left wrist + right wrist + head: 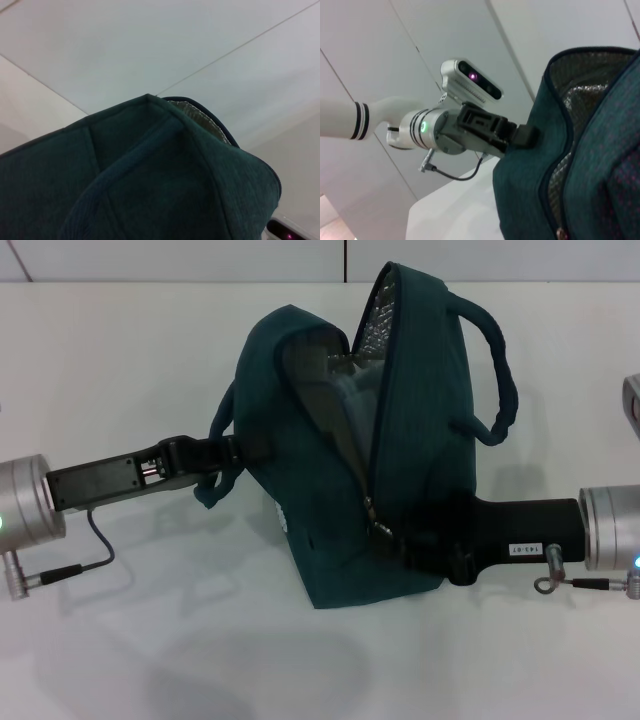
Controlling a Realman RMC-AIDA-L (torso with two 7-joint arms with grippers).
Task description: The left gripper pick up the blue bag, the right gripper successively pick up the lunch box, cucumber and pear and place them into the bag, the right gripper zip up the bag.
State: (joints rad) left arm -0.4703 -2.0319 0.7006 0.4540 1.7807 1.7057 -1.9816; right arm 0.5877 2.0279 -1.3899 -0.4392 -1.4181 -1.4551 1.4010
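While the blue bag (340, 490) stands in the centre of my head view, propped up on the white table (130, 660), I judge the job to be in its last stage. I see no lunch box, cucumber or pear anywhere on the table, so I take it they are already inside, though the opening shows me only silver lining (375, 325) and dark shapes that I cannot identify.

On the left of the frame, the left gripper (225, 452) is clamped on the bag's left side edge, holding the bag steady; the right wrist view confirms its fingers pressed into the fabric at the bag's edge (522, 136).

On the right, the right gripper (415, 540) is pushed up against the lower front of the bag, right beside the zipper pull (381, 531) at the bottom of the zip track. Its fingers are hidden against the dark fabric, so I cannot tell whether it has the pull pinched.

From the pull upward to the top of the frame the zip gapes open, so nearly all the closing is left to do.
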